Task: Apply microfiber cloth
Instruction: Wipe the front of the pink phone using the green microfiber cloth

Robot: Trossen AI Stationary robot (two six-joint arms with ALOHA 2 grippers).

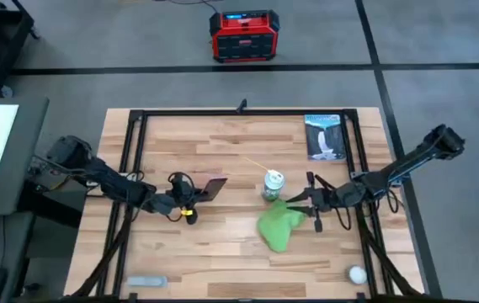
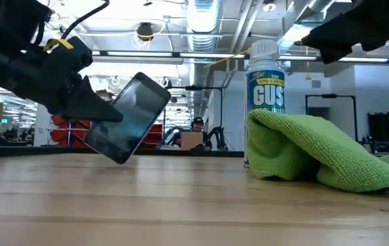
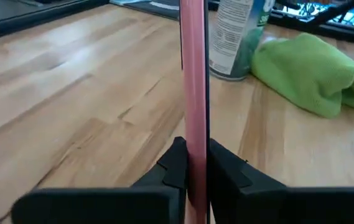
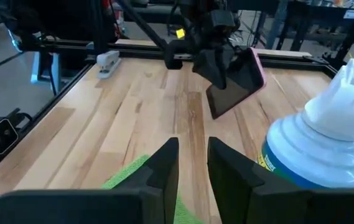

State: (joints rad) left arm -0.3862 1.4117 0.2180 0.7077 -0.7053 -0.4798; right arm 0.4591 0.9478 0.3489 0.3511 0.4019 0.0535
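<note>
Wooden worktop [image 1: 222, 252] of pale planks, edged by a black frame, carries every item described. At its centre stands the landmark, a spray can [image 1: 274, 184] with a white cap and a long thin straw. The microfiber cloth [image 1: 279, 225], bright green and crumpled into a heap, lies touching the can's base and spreads away from it toward the near edge of the worktop; in the low view it shows as a folded mound [image 2: 317, 156] leaning against the can [image 2: 265, 96]. The right gripper [image 1: 313, 202] hangs just beside the can, above the cloth's edge, with its jaws nearly together and clamped on nothing. The left gripper [image 1: 190, 194] is well apart from the can on the opposite side, its jaws clamped on the edge of a pink phone [image 1: 215, 188], which is held tilted with its lower corner close to the wood [image 2: 127, 119]. A printed booklet [image 1: 322, 135] lies beyond the can, near the frame. A small white ball [image 1: 357, 273] rests by the near edge.
</note>
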